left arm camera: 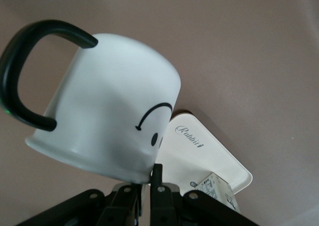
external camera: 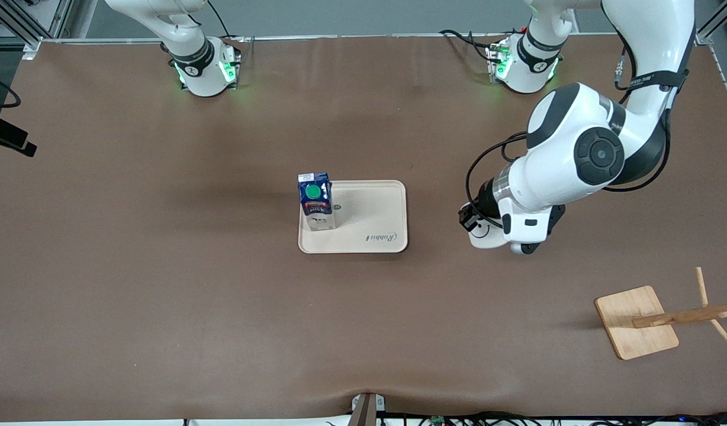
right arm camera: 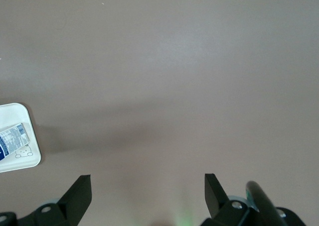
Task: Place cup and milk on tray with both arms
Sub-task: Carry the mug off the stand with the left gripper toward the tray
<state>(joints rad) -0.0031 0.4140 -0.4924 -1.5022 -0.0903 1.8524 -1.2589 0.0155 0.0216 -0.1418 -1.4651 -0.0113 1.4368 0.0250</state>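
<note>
Milk step done: the small dark blue milk carton with round green cap (external camera: 315, 200) stands on the cream rectangular tray (external camera: 369, 219), at its end toward the right arm. Cup step in hand: the left claw (left arm camera: 145, 186), pinched tight on the rim of the small white smiley-face mug with black handle (left arm camera: 104, 121), holds it above the brown desk (external camera: 162, 284) beside the tray. Next, carry over the tray's bare part and lower. The right claw (right arm camera: 147, 196) waits above bare desk, spread wide, empty

My arms (external camera: 582, 154) are glossy white with black joint caps, black cables looping near the end effector, green lights glowing on both bases (external camera: 206, 71).
</note>
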